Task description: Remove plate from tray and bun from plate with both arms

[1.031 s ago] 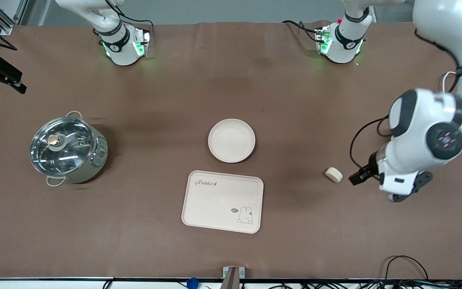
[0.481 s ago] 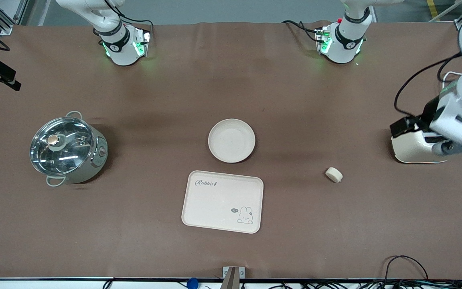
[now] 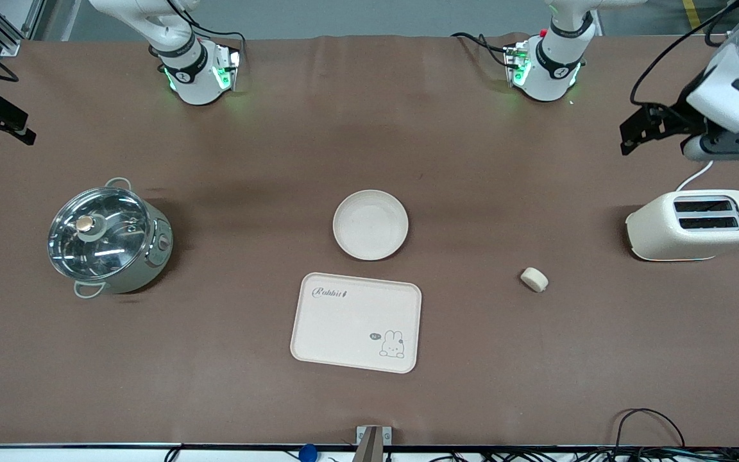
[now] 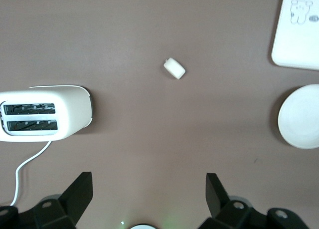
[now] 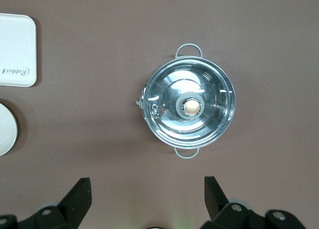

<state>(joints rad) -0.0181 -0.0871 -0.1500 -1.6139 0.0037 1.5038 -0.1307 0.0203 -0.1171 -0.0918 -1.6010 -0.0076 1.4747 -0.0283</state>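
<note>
Below the raised pincers, all three pieces are found apart on the bench (image 3: 215, 398).

Tray (image 3: 356, 322), plate (image 3: 370, 224), bun (image 3: 534, 279) lie under neither empty, spread left pincer (image 3: 639, 131) nor right pincer (image 5: 147, 199); retreat should be kept high.

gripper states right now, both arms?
Left gripper: open, holding nothing, up over the table near the cream two-slot toaster.
Right gripper: open, holding nothing, above the glass-lidded steel pot.
</note>
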